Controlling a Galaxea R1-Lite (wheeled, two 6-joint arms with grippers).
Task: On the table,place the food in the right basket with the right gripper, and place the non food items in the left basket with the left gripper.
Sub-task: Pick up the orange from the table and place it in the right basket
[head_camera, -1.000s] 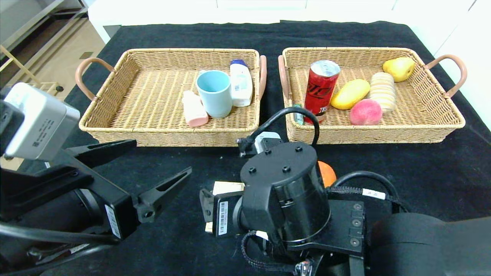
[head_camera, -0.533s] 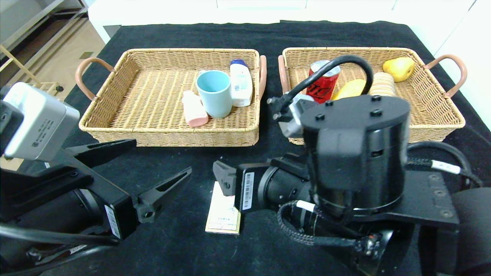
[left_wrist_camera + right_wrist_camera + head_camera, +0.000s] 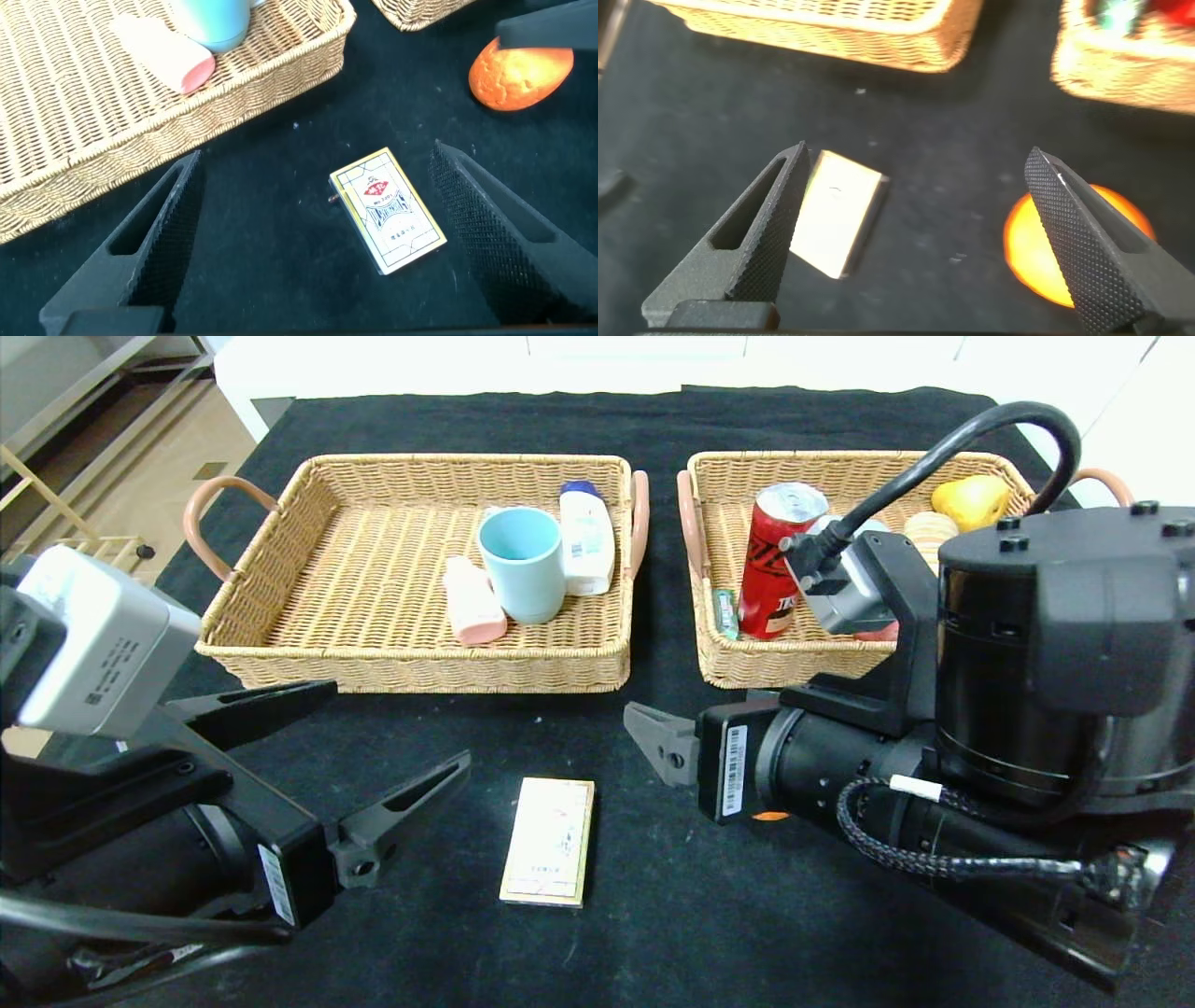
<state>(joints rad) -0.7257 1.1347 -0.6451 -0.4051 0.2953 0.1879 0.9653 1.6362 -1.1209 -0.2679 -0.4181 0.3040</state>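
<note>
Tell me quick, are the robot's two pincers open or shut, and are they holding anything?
Left pincer: open, empty, over the table left of the card deck.
Right pincer: open, empty, over the table near the orange.

Staged lab-like room, black-draped table (image 3: 597,420), white wall, metal shelving (image 3: 84,383) beside it

card box (image 3: 548,841): flat, on cloth | orange (image 3: 519,73): apparently whole, just outside right basket (image 3: 1074,588)
</note>
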